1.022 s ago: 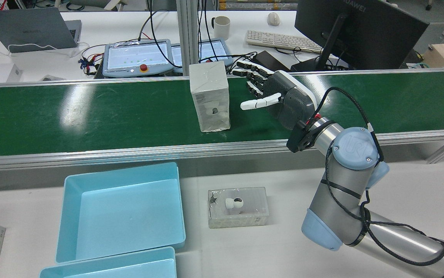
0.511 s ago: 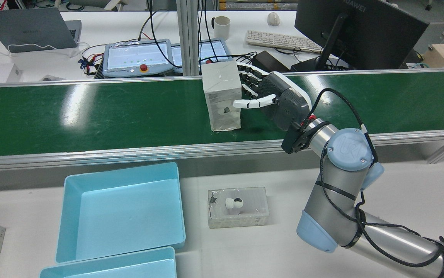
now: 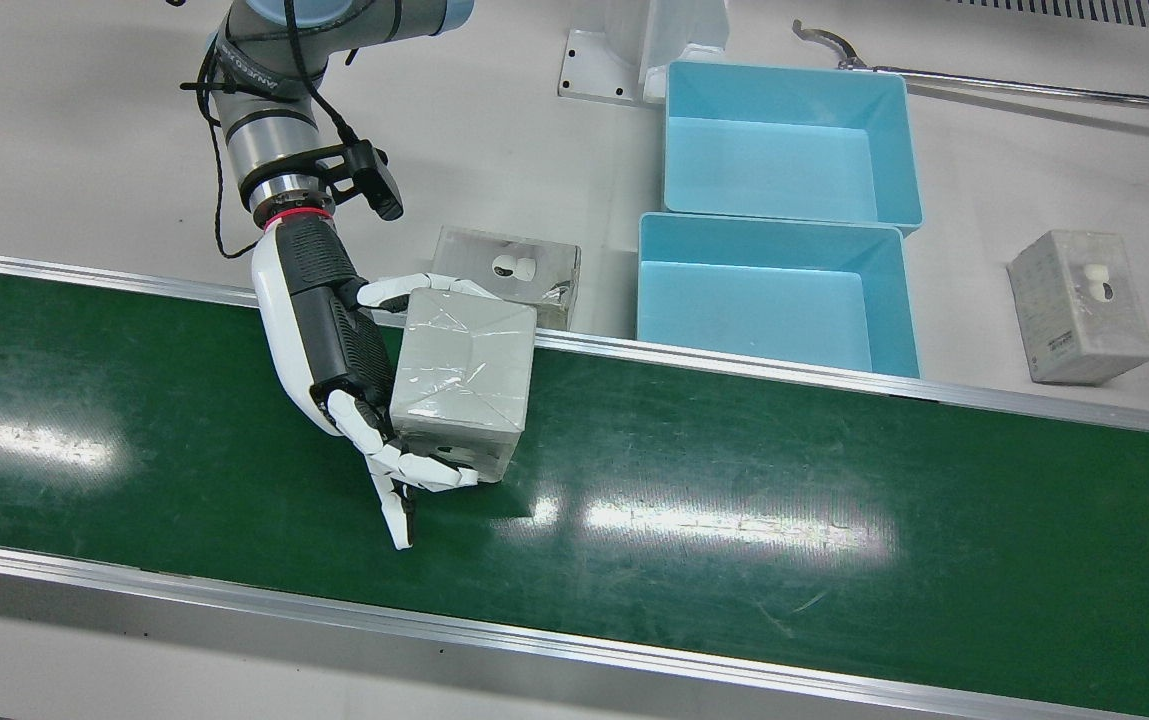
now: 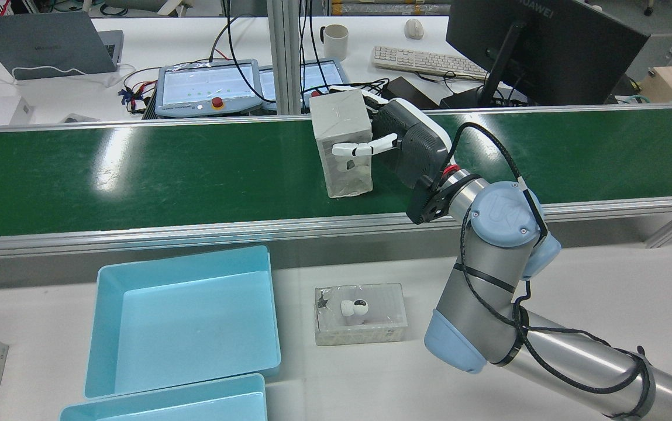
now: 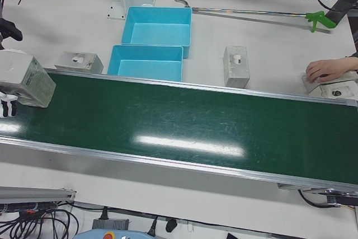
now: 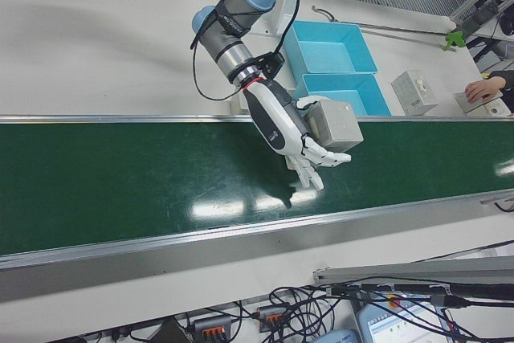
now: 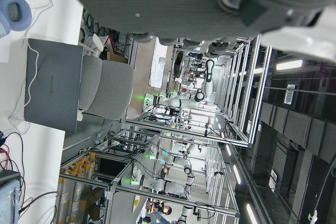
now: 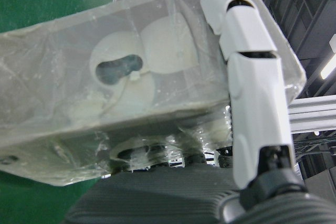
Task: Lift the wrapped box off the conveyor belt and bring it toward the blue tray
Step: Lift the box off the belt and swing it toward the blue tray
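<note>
Standing upright near the conveyor belt's near edge, the wrapped box is clasped sideways by the right hand, blue tray off the near edge.

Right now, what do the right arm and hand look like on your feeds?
The right arm is silver metal with pale blue joint caps and black cable looped along it. A red ring marks the wrist. The right hand has a dark grey ribbed back, white edging and white-and-black segmented fingers.

Upright wrapped box, seemingly on belt
</note>
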You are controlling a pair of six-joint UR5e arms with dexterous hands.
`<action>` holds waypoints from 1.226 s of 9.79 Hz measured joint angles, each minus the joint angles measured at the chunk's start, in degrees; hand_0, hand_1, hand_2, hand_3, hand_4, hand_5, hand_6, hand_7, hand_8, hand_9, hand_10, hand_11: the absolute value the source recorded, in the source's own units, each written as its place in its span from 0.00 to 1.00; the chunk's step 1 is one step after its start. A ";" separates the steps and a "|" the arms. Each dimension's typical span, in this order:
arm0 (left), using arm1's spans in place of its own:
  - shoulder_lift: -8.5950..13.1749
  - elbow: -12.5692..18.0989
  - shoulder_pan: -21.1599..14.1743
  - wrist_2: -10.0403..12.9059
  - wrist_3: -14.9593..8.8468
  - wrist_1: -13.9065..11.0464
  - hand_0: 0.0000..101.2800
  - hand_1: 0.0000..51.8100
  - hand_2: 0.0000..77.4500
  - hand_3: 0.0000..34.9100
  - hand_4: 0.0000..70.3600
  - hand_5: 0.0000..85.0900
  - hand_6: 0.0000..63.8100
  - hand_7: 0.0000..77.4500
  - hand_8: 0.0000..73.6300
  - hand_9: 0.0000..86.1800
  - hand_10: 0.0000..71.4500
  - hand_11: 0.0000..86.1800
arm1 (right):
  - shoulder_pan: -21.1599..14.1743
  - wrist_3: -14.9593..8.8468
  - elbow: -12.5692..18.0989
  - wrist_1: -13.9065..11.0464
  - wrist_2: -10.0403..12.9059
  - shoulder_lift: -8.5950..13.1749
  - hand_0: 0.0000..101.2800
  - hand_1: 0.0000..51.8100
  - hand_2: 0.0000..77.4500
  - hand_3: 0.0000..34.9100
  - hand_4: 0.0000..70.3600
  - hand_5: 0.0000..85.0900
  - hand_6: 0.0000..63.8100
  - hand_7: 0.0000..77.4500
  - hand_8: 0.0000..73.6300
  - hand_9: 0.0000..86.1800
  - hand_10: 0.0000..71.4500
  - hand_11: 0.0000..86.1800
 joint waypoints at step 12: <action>0.00 0.00 0.00 0.00 0.00 0.00 0.00 0.00 0.01 0.00 0.00 0.01 0.00 0.01 0.01 0.00 0.01 0.00 | -6.55 -4.12 15.71 -14.34 5.53 1.35 0.49 0.02 0.45 0.06 0.64 0.42 0.53 0.73 0.56 0.80 0.68 0.56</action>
